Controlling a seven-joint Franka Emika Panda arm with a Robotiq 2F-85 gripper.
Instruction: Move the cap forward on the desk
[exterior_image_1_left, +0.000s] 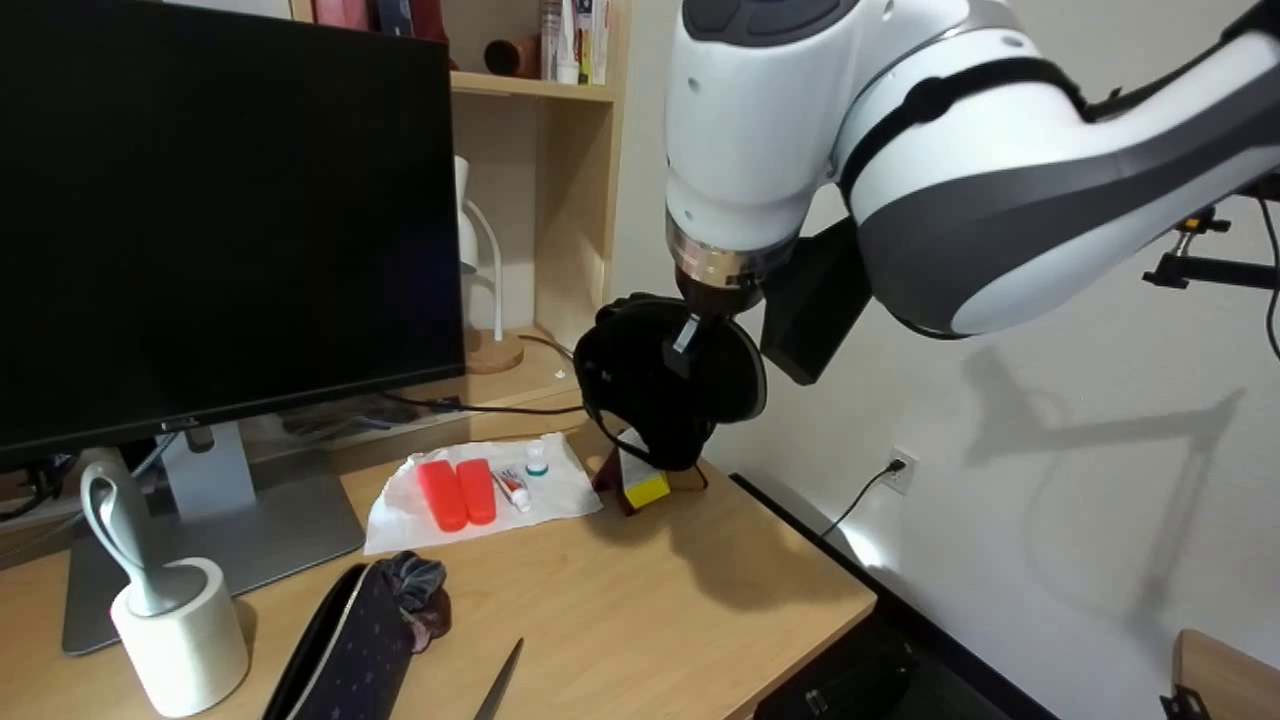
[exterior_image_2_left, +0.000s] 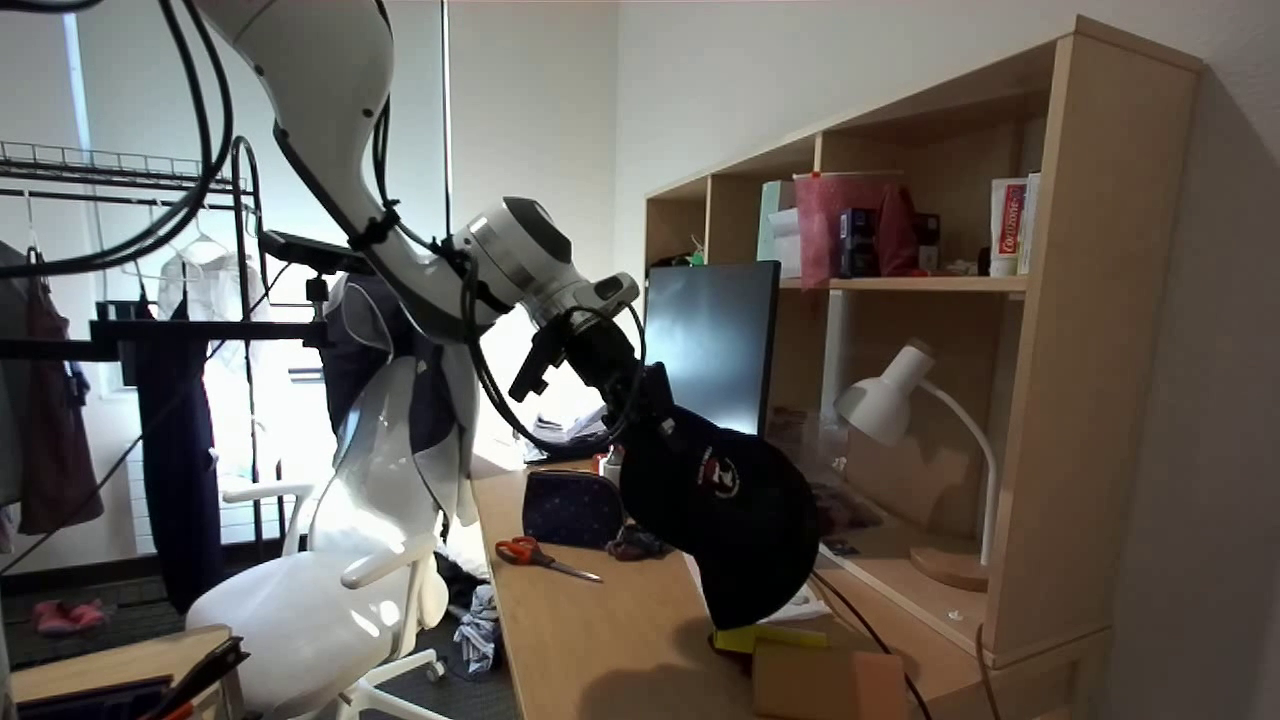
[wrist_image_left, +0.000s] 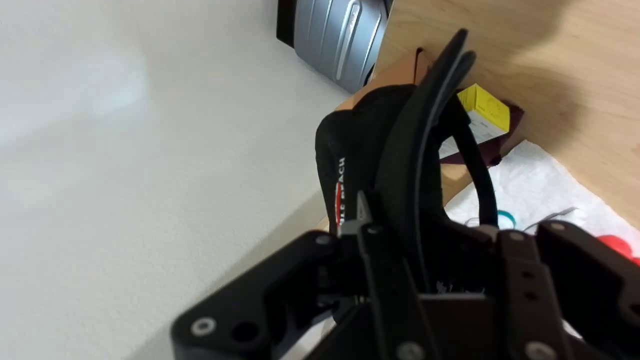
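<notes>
The black cap (exterior_image_1_left: 640, 365) hangs tilted above the back right part of the tan desk (exterior_image_1_left: 560, 610). My gripper (exterior_image_1_left: 682, 350) is shut on the cap's brim. In an exterior view the cap (exterior_image_2_left: 740, 510) hangs from the gripper (exterior_image_2_left: 668, 415), its red-white mark facing the camera, over the desk (exterior_image_2_left: 590, 640). In the wrist view the cap (wrist_image_left: 395, 155) points away from the gripper (wrist_image_left: 425, 225), with one finger on the logo side of the brim. The other fingertip is dark against the cap and hard to make out. I cannot tell whether the cap touches the box below.
A yellow-and-white box (exterior_image_1_left: 645, 488) stands just below the cap. Red cases (exterior_image_1_left: 460, 492) lie on white paper (exterior_image_1_left: 560, 480). A monitor (exterior_image_1_left: 230, 220), lint roller (exterior_image_1_left: 180, 640), dark pouch (exterior_image_1_left: 350, 650), scissors (exterior_image_2_left: 545, 558) and white lamp (exterior_image_2_left: 890, 400) are around. A wall lies beyond the desk's edge.
</notes>
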